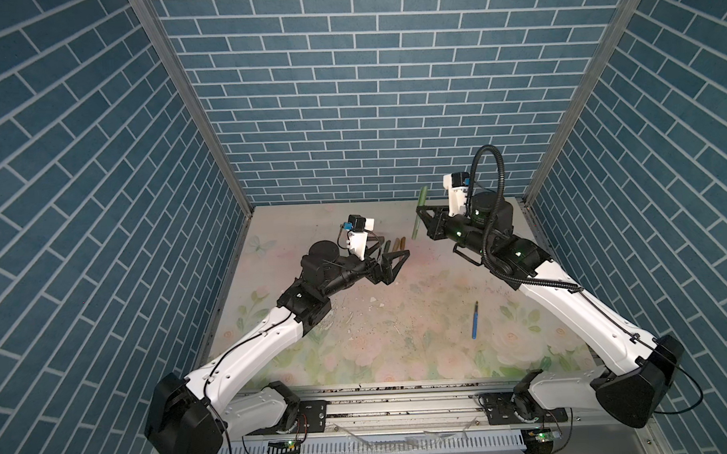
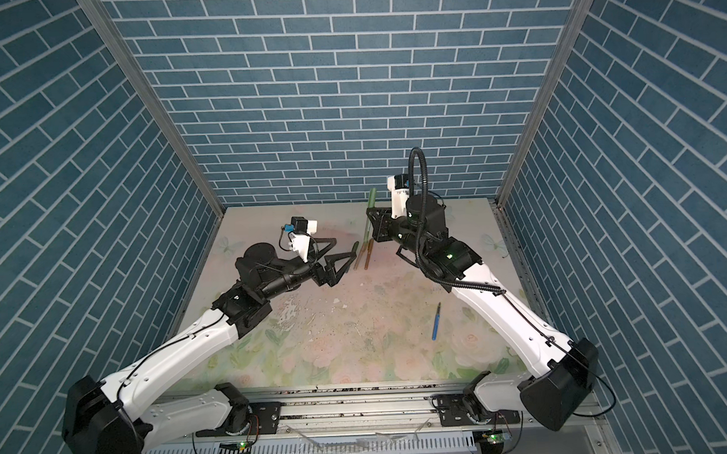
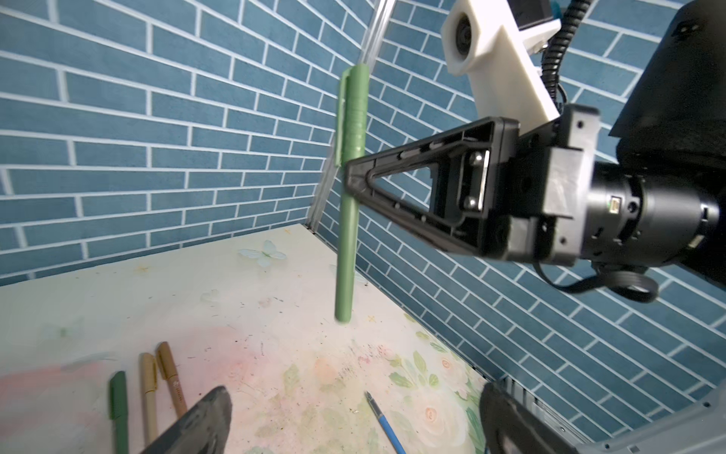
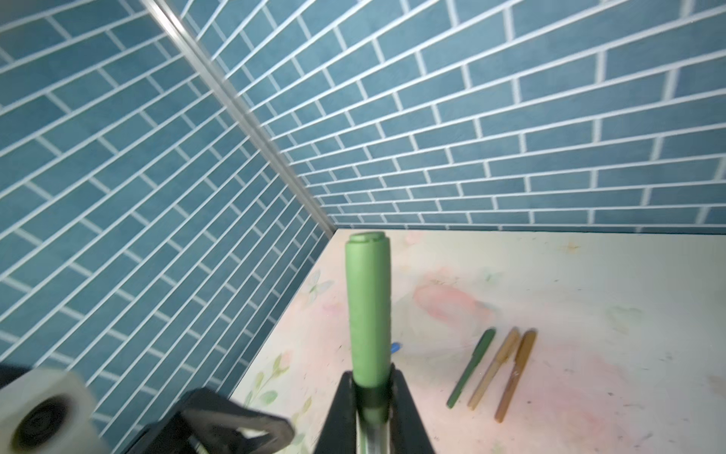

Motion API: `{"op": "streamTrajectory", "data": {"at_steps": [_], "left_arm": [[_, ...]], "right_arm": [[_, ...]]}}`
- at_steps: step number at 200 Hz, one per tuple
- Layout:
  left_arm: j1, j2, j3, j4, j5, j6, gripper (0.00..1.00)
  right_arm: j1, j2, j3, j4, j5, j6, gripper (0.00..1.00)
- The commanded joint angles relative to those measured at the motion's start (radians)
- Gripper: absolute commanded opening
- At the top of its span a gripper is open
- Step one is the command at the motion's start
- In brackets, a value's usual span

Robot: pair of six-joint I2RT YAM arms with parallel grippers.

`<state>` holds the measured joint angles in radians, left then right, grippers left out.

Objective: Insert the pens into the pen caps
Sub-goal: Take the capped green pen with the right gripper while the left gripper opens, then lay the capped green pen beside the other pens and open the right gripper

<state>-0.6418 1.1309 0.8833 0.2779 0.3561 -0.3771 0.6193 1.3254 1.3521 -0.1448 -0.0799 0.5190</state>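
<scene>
In both top views, just right of centre above the pale floral-print tabletop [image 1: 416, 351] [image 2: 358, 353]: right gripper [image 1: 420, 212] [image 2: 369, 214] pinched tight on a light green pen [image 1: 423, 194] [image 2: 372, 196], slim matte plastic, upright, close to the far blue brick-pattern wall [image 1: 370, 111]. Its lower end hangs clear of the surface. Left of centre: left gripper [image 1: 395, 245] [image 2: 344, 246] spread wide, gripping nothing, hovering beside three capped pens lying side by side: dark green pen [image 2: 356, 253], tan pen [image 2: 362, 255], orange-brown pen [image 2: 368, 255]. Nearer and to the right, alone on the tabletop: thin blue pen [image 1: 475, 319] [image 2: 436, 321], uncapped, dark tip pointing far.

Left wrist view: light green pen [image 3: 347, 251] standing upright before the wall corner, green cap [image 3: 353, 114] seated on its upper part, clip down one side. Right gripper [image 3: 351, 182] closed on the barrel just under the cap's rim. Left gripper's own black fingers [image 3: 204, 420] far apart, nothing between. On the tabletop: dark green pen [image 3: 118, 408], tan pen [image 3: 149, 389] and orange-brown pen [image 3: 171, 377] in a close row; blue pen [image 3: 387, 422] apart from them, bare tip showing.

Right wrist view: light green pen [image 4: 369, 306] rising straight out of the right gripper [image 4: 371, 397], flat cap end uppermost, black fingers [image 4: 338, 416] pressed against both sides. Close together on the tabletop: dark green pen [image 4: 471, 367], tan pen [image 4: 495, 365], orange-brown pen [image 4: 516, 373], parallel. One blurred finger [image 4: 251, 412] of the left gripper also in view.
</scene>
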Motion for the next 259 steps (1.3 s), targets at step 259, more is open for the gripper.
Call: {"op": "streamTrajectory", "data": {"at_steps": [259], "left_arm": [[0.030, -0.052, 0.052, -0.322, -0.499, -0.034, 1.00]], "right_arm": [[-0.174, 0.846, 0.178, -0.174, -0.261, 0.213, 0.26]]}}
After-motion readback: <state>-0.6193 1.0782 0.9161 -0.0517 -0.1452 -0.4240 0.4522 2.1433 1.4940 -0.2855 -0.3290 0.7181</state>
